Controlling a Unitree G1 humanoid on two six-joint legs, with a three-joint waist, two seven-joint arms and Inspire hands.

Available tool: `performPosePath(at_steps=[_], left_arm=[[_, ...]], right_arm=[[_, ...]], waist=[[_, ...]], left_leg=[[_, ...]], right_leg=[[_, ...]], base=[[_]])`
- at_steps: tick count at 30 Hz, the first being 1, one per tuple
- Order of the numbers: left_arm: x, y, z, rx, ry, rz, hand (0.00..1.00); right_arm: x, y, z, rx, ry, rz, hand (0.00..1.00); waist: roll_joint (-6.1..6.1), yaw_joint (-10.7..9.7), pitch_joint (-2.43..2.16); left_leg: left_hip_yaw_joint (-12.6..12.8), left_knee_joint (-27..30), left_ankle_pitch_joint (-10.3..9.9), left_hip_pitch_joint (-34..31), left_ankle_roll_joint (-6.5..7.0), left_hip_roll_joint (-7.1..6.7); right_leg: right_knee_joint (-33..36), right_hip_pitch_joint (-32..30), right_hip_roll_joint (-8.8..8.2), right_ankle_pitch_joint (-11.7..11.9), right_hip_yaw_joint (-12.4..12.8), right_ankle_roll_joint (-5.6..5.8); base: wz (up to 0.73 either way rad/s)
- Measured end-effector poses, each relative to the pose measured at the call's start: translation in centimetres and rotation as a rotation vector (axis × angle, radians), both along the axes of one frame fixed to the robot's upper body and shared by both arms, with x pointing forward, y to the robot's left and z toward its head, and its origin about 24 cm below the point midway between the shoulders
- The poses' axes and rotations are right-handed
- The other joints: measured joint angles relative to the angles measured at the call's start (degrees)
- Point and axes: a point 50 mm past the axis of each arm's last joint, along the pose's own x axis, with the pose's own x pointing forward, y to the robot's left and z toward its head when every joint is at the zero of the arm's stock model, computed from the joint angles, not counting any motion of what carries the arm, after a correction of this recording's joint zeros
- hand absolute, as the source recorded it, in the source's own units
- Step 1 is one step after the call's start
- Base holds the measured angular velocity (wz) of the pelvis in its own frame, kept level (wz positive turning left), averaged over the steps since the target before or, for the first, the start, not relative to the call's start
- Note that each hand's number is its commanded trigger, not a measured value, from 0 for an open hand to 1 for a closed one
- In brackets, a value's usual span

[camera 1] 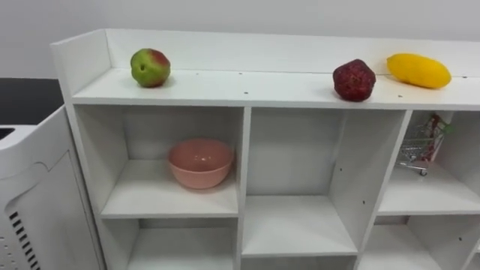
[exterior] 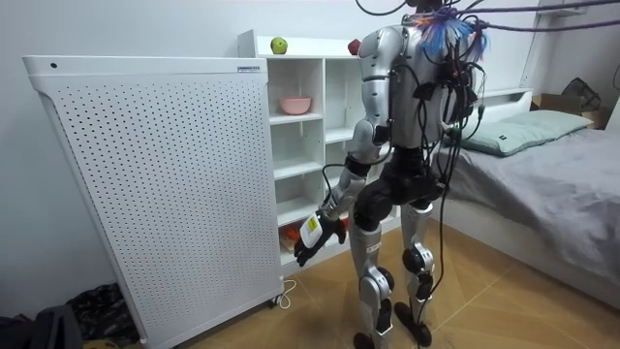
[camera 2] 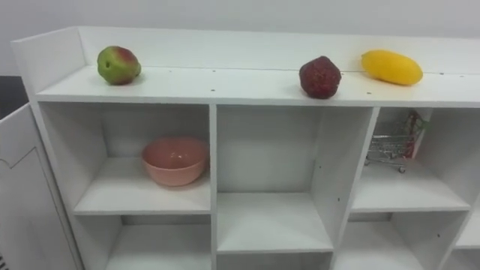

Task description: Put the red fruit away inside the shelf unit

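A white shelf unit (camera 1: 247, 91) stands in front of me. On its top board lie a green and red apple (camera 1: 150, 67) at the left, a dark red bumpy fruit (camera 1: 354, 80) right of the middle, and a yellow mango (camera 1: 418, 70) at the far right. A pink bowl (camera 1: 200, 162) sits in the upper left compartment. In the room view I stand upright close to the shelf unit. My left hand (exterior: 318, 239) hangs low beside my thigh with its fingers stretched out, holding nothing.
A small wire shopping cart (camera 1: 424, 146) stands in the upper right compartment. A tall white perforated panel (exterior: 145, 184) flanks the shelf unit on my left. A bed (exterior: 542, 184) lies to my right. Something red and yellow (exterior: 288, 233) lies in a low compartment.
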Motion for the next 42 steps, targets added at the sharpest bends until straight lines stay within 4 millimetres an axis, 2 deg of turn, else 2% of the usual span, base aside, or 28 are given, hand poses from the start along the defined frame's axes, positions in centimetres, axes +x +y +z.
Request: performPosePath(at_steps=[2,6,7,11,13,15,16,20,27,34,38,42], left_arm=[[-0.6,-0.1,-0.1,0.006,0.023,-0.026,0.00],[-0.9,-0.1,-0.1,0.010,0.047,-0.037,0.00],[-0.7,-0.2,-0.1,0.011,0.046,-0.044,0.00],[-0.6,-0.7,-0.3,-0.007,0.059,-0.077,0.00],[-0.9,-0.8,-0.4,-0.014,0.074,-0.087,0.00],[-1.2,-0.8,-0.5,-0.020,0.094,-0.097,0.00],[-1.5,-0.9,-0.6,-0.031,0.112,-0.100,0.00],[-1.8,-1.1,-0.7,-0.051,0.142,-0.132,0.00],[-1.5,-1.2,-0.8,-0.058,0.167,-0.177,0.00],[-0.4,-1.0,-0.6,-0.051,0.143,-0.194,0.00],[0.1,-0.9,-0.5,-0.037,0.150,-0.208,0.00],[0.1,-0.9,-0.5,-0.036,0.164,-0.204,0.00]], right_arm=[[0.6,0.3,2.1,-0.013,-0.094,0.012,0.00],[1.7,0.8,4.5,-0.063,-0.202,0.002,0.00],[1.9,0.9,5.3,-0.076,-0.235,-0.002,0.00],[2.7,1.5,8.6,-0.125,-0.376,0.011,0.00],[3.0,1.6,9.6,-0.138,-0.422,0.023,0.00],[3.4,1.6,10.3,-0.152,-0.450,0.030,0.00],[3.7,1.5,10.7,-0.159,-0.465,0.034,0.00],[4.7,1.9,12.5,-0.158,-0.539,0.035,0.00],[6.0,2.7,15.3,-0.160,-0.651,0.044,0.00],[7.0,2.5,18.9,-0.202,-0.766,0.051,0.00],[8.3,2.2,19.3,-0.173,-0.745,0.052,0.00],[9.3,2.1,19.8,-0.174,-0.732,0.057,0.00]], waist=[[-0.15,-0.06,-0.07],[0.22,0.66,0.03],[0.53,0.75,0.10],[2.09,1.31,-0.22],[2.29,1.33,-0.24],[2.20,1.44,-0.20],[1.96,1.41,-0.10],[0.71,1.43,-0.17],[0.43,1.66,-0.33],[0.25,2.76,-0.17],[-0.78,3.21,-0.14],[-1.08,3.18,-0.09]], left_leg=[[-0.02,0.00,-0.01,-0.02,0.00,-0.01],[-0.12,-0.02,-0.02,-0.12,0.01,-0.02],[-0.10,-0.04,-0.03,-0.24,0.01,0.00],[-0.16,-0.05,-0.03,-0.56,0.01,0.06],[-0.13,-0.03,-0.01,-0.43,-0.02,0.09],[-0.14,0.04,0.00,-0.36,-0.03,0.10],[-0.13,0.07,0.00,-0.28,-0.02,0.08],[-0.12,0.05,-0.01,-0.28,-0.02,0.06],[-0.32,0.00,-0.01,-0.40,-0.01,0.06],[-1.50,0.05,0.00,-0.70,-0.02,0.07],[-2.00,0.58,0.01,-1.23,-0.02,0.03],[-2.56,0.94,0.01,-1.62,-0.01,-0.07]], right_leg=[[-0.16,-0.06,0.01,0.00,0.28,0.00],[-0.14,-0.19,-0.01,0.01,0.07,0.00],[-0.09,-0.35,0.00,0.00,0.04,0.00],[0.67,-1.13,0.02,0.01,0.05,0.00],[0.68,-1.02,0.08,0.01,0.05,-0.01],[0.69,-0.85,0.08,0.01,0.04,-0.01],[0.70,-0.69,0.06,0.01,-0.01,-0.01],[0.68,-0.66,0.05,0.01,0.00,0.00],[0.61,-0.62,-0.02,0.01,-0.97,0.00],[0.53,-0.62,-0.06,0.00,-2.37,0.00],[0.51,-0.62,-0.14,0.01,-2.65,0.00],[0.51,-0.65,-0.35,0.00,-3.31,0.00]], base=[[0.00],[-0.04],[0.00],[-0.02],[0.00],[0.00],[0.00],[0.00],[0.02],[0.06],[0.07],[0.08]])
